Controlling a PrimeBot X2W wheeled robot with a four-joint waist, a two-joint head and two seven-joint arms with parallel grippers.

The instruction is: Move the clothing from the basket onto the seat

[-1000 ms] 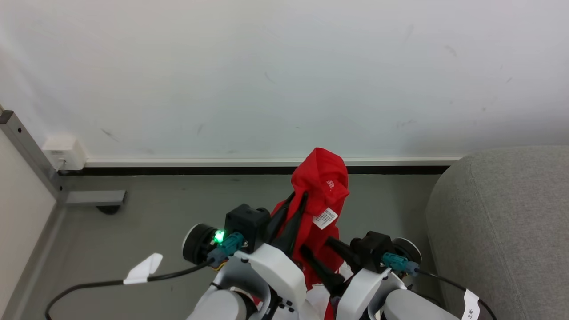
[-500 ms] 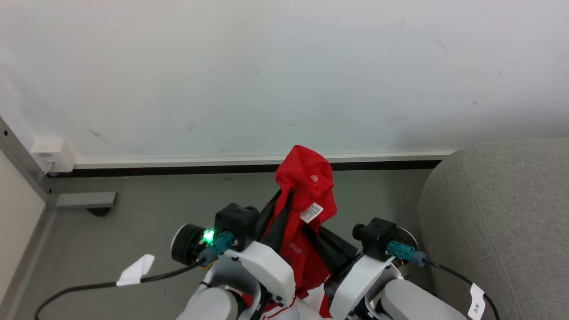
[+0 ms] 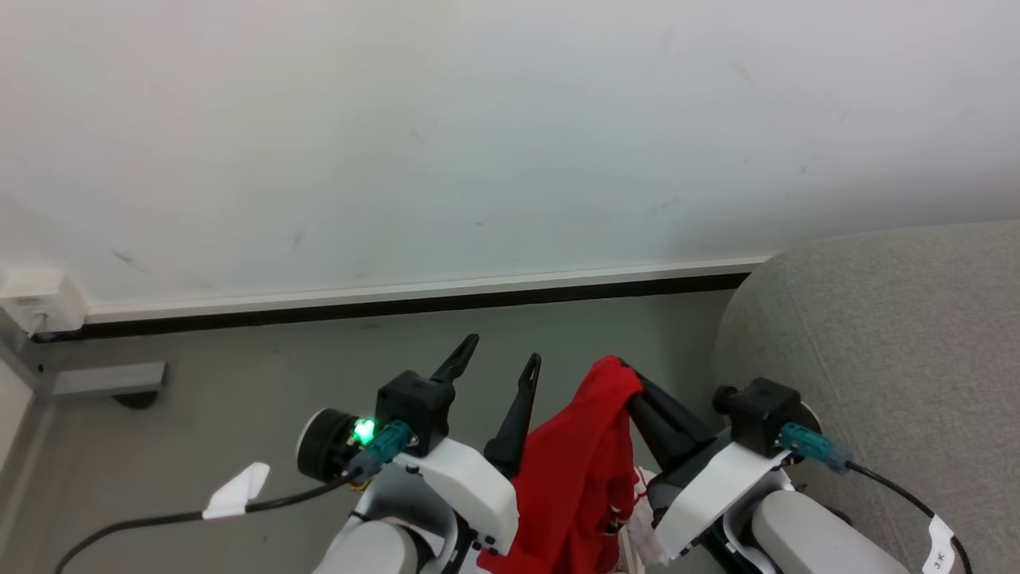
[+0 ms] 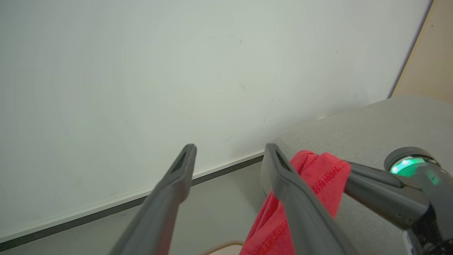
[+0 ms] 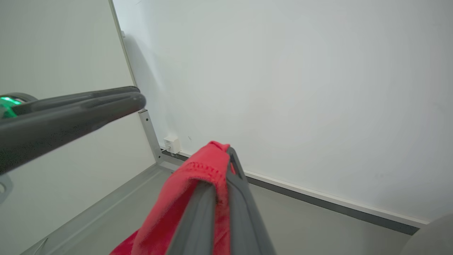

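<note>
Grey floor (image 3: 263, 375) is stretching out smooth to the wall, where a dark skirting strip (image 3: 398, 307) is meeting it all along. Over on the right the seat (image 3: 876, 335) is standing on that floor, its rounded grey woven corner bulging in toward the middle. Far left, a flat grey bar (image 3: 103, 379) is sitting low over the floor, a dark round foot (image 3: 135, 399) resting under its end.

In the head view, the clothing (image 3: 580, 470) hangs at lower centre from the right hand (image 3: 633, 381), the left hand (image 3: 502, 351) just beside it to the left, the seat (image 3: 876, 335) at right, the wall (image 3: 478, 143) behind across the top.
</note>
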